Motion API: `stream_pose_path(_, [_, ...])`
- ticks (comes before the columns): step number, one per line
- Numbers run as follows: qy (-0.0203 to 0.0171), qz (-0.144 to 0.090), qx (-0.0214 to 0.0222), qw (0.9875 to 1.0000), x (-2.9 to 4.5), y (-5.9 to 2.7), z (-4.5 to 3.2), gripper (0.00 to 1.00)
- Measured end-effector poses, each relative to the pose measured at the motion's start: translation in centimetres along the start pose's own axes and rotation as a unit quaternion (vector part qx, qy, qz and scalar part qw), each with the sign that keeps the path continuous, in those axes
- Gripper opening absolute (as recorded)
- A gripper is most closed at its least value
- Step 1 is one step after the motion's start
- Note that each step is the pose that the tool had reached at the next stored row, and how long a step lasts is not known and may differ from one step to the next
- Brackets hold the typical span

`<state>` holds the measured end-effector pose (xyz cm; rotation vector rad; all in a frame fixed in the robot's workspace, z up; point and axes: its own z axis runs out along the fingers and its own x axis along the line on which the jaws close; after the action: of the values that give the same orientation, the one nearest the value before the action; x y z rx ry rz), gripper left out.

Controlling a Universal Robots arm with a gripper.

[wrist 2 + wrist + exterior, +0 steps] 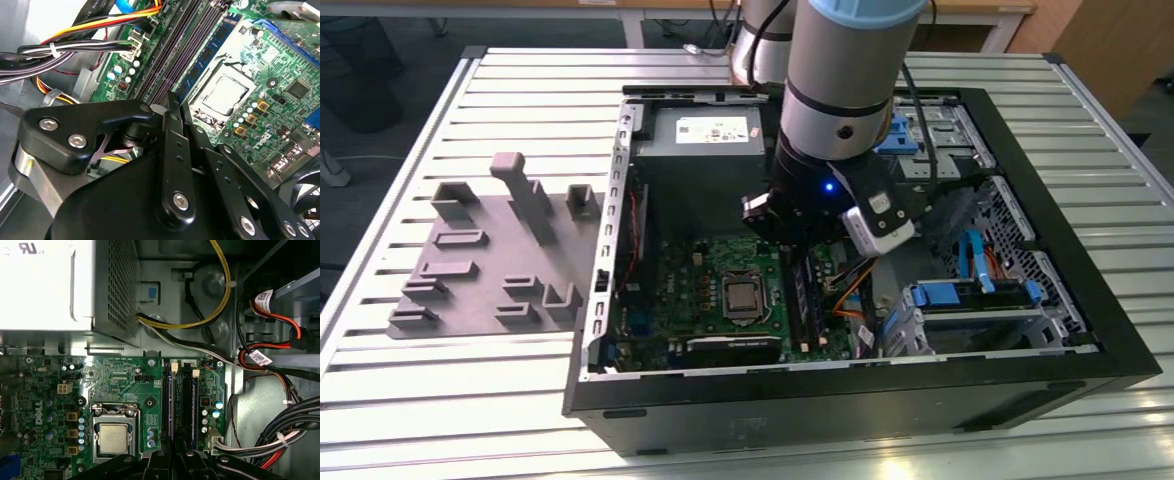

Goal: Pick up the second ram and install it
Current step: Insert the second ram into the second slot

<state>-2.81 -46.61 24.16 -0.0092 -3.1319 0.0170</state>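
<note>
1. Table (494, 90): ribbed metal slats, pale grey, glossy.
2. Computer case (854, 400): black sheet-steel box lying on its side on the table, side panel off, interior exposed.
3. Robot arm (847, 70): smooth silver cylinder with black bands and a pale blue cap, reaching down into the case.
4. Tray (480, 280): matte grey plastic slab with upright rectangular blocks, on the table at the exterior view's left of the case.
5. Motherboard (680, 290): square green board on the case floor, densely studded with small parts.
6. Power supply (40, 290): pale metal box with a perforated mesh side, next to the motherboard's edge.
7. Gripper (785, 238): black, angular, bolted linkage plates, poised low over the memory slots (182, 400). The jaws are clenched.
8. Cable bundle (75, 40): round insulated wires in black, yellow, orange and red, tied with a white strap.
9. Second ram (210, 52): slim blue-green strip with dark chips, standing on edge at the slot bank on the side nearest the processor socket, one end held in the gripper.
10. Processor socket (114, 435): square, brushed-metal lid in a steel frame.
</note>
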Motion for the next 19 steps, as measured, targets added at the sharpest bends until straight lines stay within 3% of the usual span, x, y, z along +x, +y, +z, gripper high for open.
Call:
stream_pose_path(6, [0.0,0.0,-0.0007,1.0,0.0,-0.2,0.42,0.14])
stream_pose_path(15, [0.0,0.002,-0.0006,1.0,-0.02,-0.19,1.85,0.14])
stream_pose_path(19, [0.0001,0.003,-0.0006,1.0,-0.03,-0.46,2.01,0.14])
